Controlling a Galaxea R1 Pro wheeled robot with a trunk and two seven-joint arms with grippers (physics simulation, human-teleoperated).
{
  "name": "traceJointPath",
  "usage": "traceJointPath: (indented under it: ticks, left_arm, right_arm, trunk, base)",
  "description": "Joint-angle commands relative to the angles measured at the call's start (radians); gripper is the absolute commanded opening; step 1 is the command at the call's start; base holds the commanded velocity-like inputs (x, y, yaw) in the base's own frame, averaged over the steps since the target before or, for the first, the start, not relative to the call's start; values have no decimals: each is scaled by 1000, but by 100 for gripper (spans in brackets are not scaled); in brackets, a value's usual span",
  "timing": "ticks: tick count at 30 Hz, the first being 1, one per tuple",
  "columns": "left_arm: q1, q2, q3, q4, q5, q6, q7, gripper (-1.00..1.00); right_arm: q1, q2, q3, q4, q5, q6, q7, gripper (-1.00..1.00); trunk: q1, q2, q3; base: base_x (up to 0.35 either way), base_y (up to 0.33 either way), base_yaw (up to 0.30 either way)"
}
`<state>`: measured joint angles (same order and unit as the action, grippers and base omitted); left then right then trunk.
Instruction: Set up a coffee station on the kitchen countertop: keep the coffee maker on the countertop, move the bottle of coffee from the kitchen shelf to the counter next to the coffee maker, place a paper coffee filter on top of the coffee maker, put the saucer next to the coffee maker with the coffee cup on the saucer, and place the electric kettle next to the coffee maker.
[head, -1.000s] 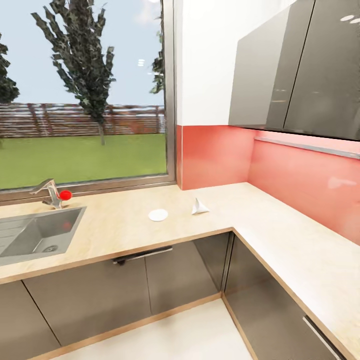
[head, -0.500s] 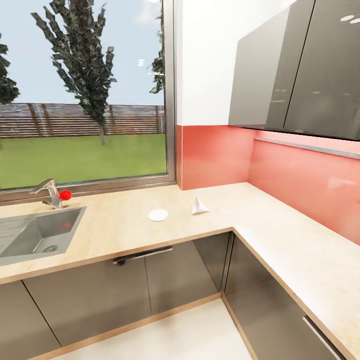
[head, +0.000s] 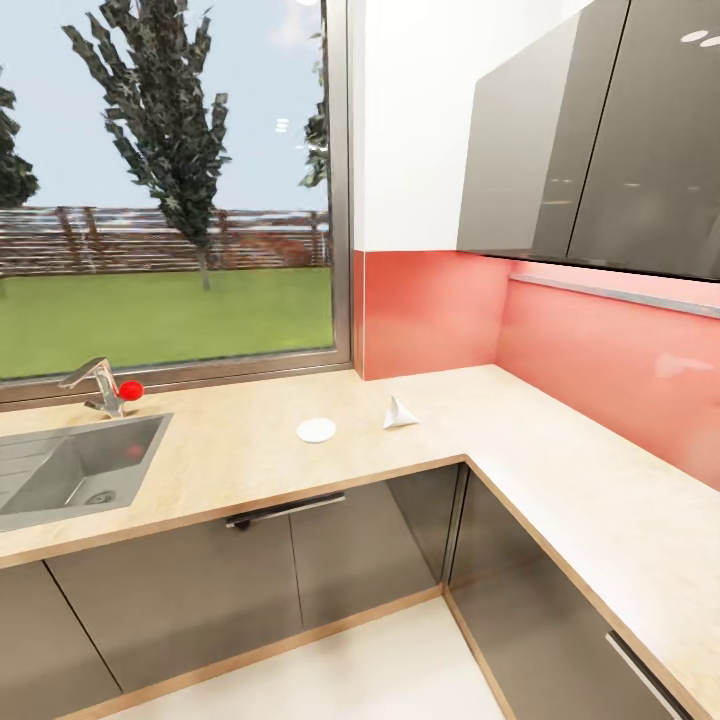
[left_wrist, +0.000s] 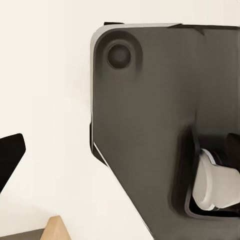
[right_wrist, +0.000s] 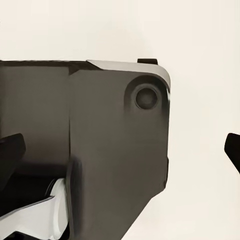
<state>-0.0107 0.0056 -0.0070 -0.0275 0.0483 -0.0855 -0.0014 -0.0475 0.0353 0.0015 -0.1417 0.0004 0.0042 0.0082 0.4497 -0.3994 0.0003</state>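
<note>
Two white items on tabletop (head: 560, 470), saucer (head: 316, 430) at paper coffee filter's (head: 399, 413) nine o'clock, well apart from sink (head: 80, 470), gripper states cannot be told.

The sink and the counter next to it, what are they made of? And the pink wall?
The sink looks like brushed steel: grey, with a dull sheen. The countertop looks like pale wood or a wood-look laminate, with faint grain and a tan edge; which one is unclear. The pink wall panel looks like glossy glass or lacquer, since it shows soft reflections.
</note>
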Motion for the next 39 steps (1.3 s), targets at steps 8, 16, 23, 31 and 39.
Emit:
traceJointPath:
  ticks: [8,16,23,31,39]
  left_arm:
    - [-30,4,2,-95,9,-22,0,100]
    - [-57,19,9,-258,15,-282,1,100]
    - [-187,18,0,-333,6,-325,-25,100]
    - [-364,-6,-12,-454,8,-325,-145,100]
    - [-472,-39,-18,-534,7,-319,-175,100]
  right_arm:
    - [0,-1,-2,-3,0,-2,-2,100]
    - [0,1,0,-15,0,-3,-2,100]
    - [0,1,0,-17,0,-17,-3,100]
    - [0,2,0,-16,1,-67,-4,100]
    - [0,2,0,-16,0,-70,-4,100]
  trunk:
    - [0,-1,0]
    - [0,-1,0]
    - [0,-1,0]
    - [0,-1,0]
    - [0,-1,0]
  base:
    - [0,0,0]
    - [0,0,0]
    - [0,0,0]
    - [0,0,0]
    - [0,0,0]
